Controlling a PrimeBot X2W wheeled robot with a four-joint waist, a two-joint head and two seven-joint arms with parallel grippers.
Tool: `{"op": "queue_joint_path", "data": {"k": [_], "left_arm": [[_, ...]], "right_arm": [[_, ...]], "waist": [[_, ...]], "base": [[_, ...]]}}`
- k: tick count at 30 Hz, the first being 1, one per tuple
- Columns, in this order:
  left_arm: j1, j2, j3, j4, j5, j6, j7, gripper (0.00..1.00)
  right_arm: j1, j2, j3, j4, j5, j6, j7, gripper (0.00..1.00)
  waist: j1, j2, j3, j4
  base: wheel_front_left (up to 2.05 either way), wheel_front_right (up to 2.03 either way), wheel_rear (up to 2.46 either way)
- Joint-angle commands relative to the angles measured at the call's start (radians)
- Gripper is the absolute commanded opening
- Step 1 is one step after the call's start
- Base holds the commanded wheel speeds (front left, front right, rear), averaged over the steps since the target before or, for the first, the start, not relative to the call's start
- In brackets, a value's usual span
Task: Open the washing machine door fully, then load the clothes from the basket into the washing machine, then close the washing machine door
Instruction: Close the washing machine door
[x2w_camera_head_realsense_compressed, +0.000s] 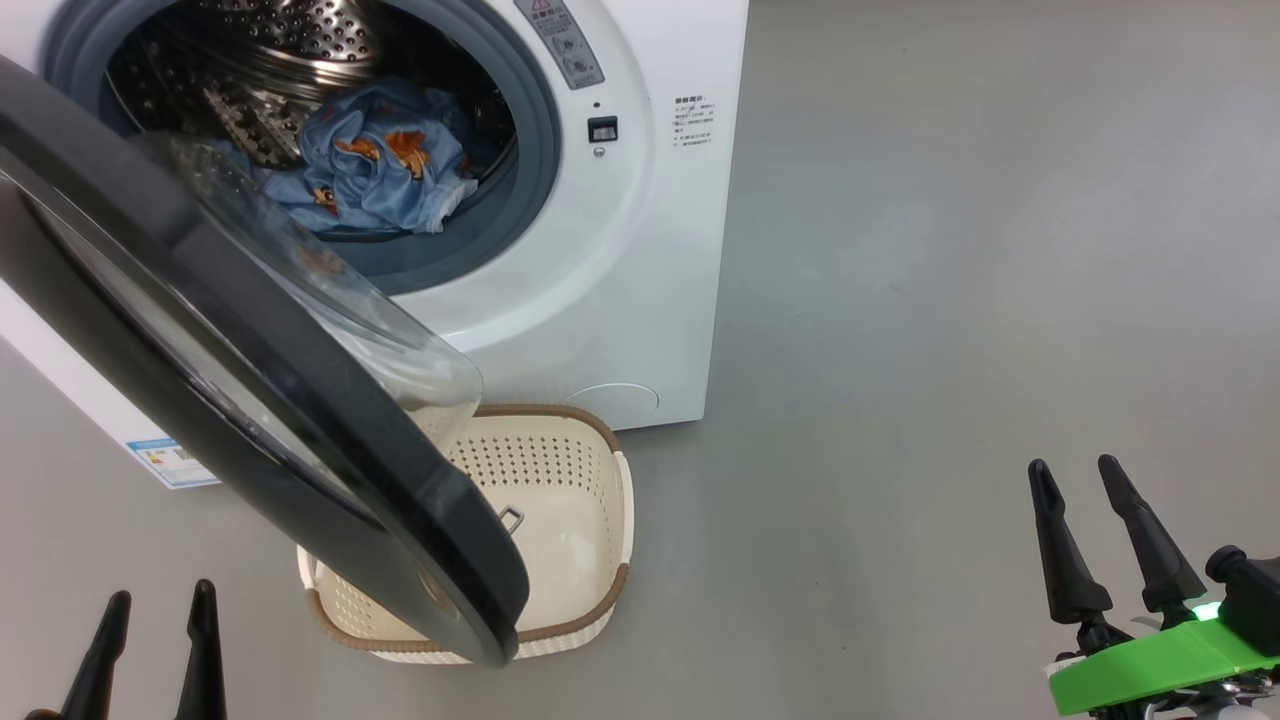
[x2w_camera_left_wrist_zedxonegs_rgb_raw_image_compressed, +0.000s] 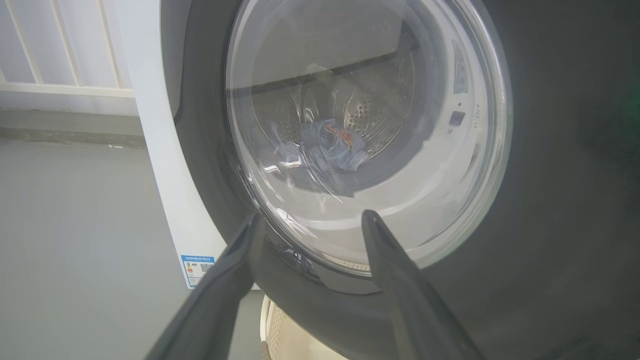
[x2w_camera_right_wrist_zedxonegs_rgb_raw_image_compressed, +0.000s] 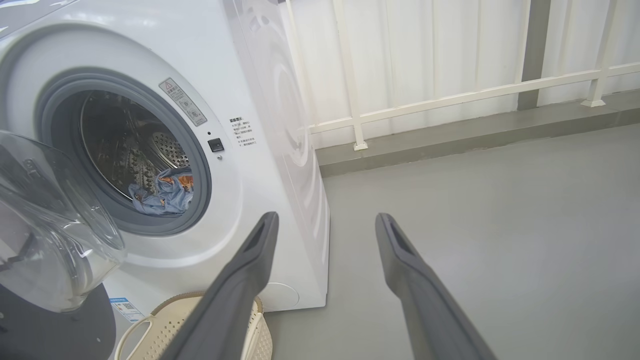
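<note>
Left end effector (x2w_camera_head_realsense_compressed: 162, 592) and right end effector (x2w_camera_head_realsense_compressed: 1072, 463) are held apart, empty. With clothes (x2w_camera_head_realsense_compressed: 380, 170) in the drum (x2w_camera_head_realsense_compressed: 300, 50) and basket (x2w_camera_head_realsense_compressed: 540, 465) emptied, door (x2w_camera_head_realsense_compressed: 250, 400) closing is judged next.

A plain laundry space: a white front-loading washing machine (x2w_camera_right_wrist_zedxonegs_rgb_raw_image_compressed: 240, 200) stands on a smooth grey floor (x2w_camera_right_wrist_zedxonegs_rgb_raw_image_compressed: 475, 200), a white railing (x2w_camera_right_wrist_zedxonegs_rgb_raw_image_compressed: 450, 101) and pale panels (x2w_camera_right_wrist_zedxonegs_rgb_raw_image_compressed: 435, 50) behind it.
</note>
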Motion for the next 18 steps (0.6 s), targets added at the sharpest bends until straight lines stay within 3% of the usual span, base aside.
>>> {"op": "queue_joint_path", "data": {"k": [1, 9, 10, 11, 12, 14, 15, 18], "left_arm": [[-0.017, 0.021, 0.038, -0.030, 0.005, 0.000, -0.010, 1.00], [-0.020, 0.010, 0.033, -0.031, 0.004, 0.000, -0.010, 1.00], [-0.019, 0.009, 0.032, -0.032, 0.004, 0.000, -0.010, 1.00], [-0.017, 0.006, 0.033, -0.033, 0.004, 0.000, -0.010, 1.00], [-0.017, 0.006, 0.033, -0.033, 0.004, 0.000, -0.010, 1.00], [-0.015, 0.002, 0.028, -0.034, 0.004, 0.000, -0.010, 1.00], [-0.015, -0.001, 0.028, -0.036, 0.004, 0.000, -0.010, 1.00], [-0.012, -0.011, 0.024, -0.037, 0.003, 0.000, -0.010, 1.00]], "right_arm": [[-0.015, -0.014, 0.017, -0.025, -0.007, 0.006, -0.005, 1.00], [-0.017, -0.011, 0.017, -0.026, -0.009, 0.006, -0.005, 0.98], [-0.016, -0.011, 0.019, -0.026, -0.009, 0.006, -0.005, 0.77], [-0.015, -0.012, 0.020, -0.026, -0.010, 0.006, -0.005, 0.43], [-0.015, -0.012, 0.020, -0.026, -0.010, 0.006, -0.005, 0.43], [-0.013, -0.013, 0.023, -0.026, -0.009, 0.006, -0.005, 0.11], [-0.013, -0.013, 0.024, -0.027, -0.008, 0.006, -0.005, 0.00], [-0.014, -0.016, 0.033, -0.030, -0.004, 0.006, -0.005, 0.00]], "waist": [[0.0000, 0.0000, 0.000, 0.000], [0.0000, 0.0000, -0.005, 0.012], [0.0000, 0.0000, -0.006, 0.017], [0.0000, 0.0000, -0.008, 0.022], [0.0000, 0.0000, -0.008, 0.022], [0.0000, 0.0000, -0.012, 0.037], [0.0000, 0.0000, -0.013, 0.046], [0.0000, 0.0000, -0.023, 0.079]], "base": [[0.00, 0.00, 0.00], [0.00, 0.00, 0.00], [0.00, 0.00, 0.00], [0.00, 0.00, 0.00], [0.00, 0.00, 0.00], [0.00, 0.00, 0.00], [0.00, 0.00, 0.00], [0.00, 0.00, 0.00]]}}
